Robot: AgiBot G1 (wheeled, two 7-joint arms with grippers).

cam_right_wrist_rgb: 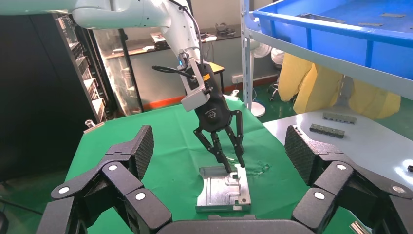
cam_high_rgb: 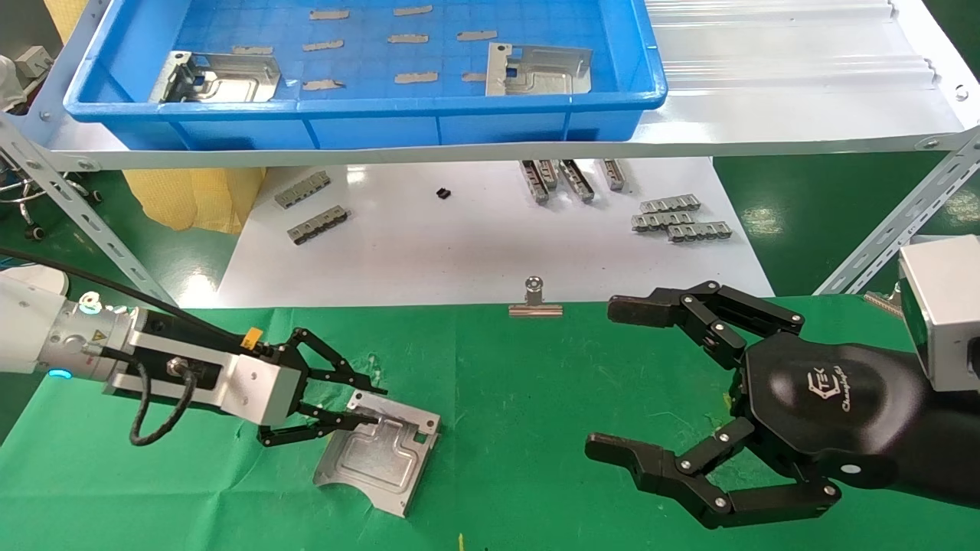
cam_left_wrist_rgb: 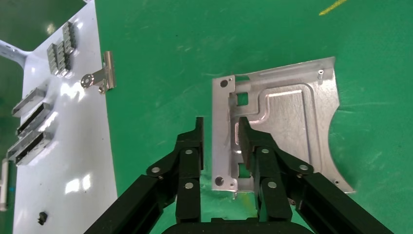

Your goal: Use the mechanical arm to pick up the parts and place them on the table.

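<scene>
We see one silvery plate (cam_high_rgb: 379,453) lying flat on the green desk (cam_high_rgb: 536,383), on the robot's left side. The left gripper (cam_high_rgb: 364,402) is above the plate's raised flange, at the edge nearest that arm. In the left wrist view its jaws straddle this flange: one finger (cam_left_wrist_rgb: 195,146) stands over bare cloth just outside the edge, the other finger (cam_left_wrist_rgb: 248,141) over the plate's embossed face. A narrow gap shows on each side of the flange, so the jaws look slightly spread, not pinching. The plate stretches away from the jaws toward the desk's middle, its concave-cut edge toward the robot.

The right gripper (cam_high_rgb: 674,398), a black hand with a glossy palm, hovers above the cloth on the right, well apart from the plate, its jaws spread wide and empty.

Two more plates (cam_high_rgb: 218,76) (cam_high_rgb: 540,70) lie in the blue tray (cam_high_rgb: 367,107) on the shelf beyond. We judge the left arm far nearer; any coming move takes its opening jaws away from that flange.
</scene>
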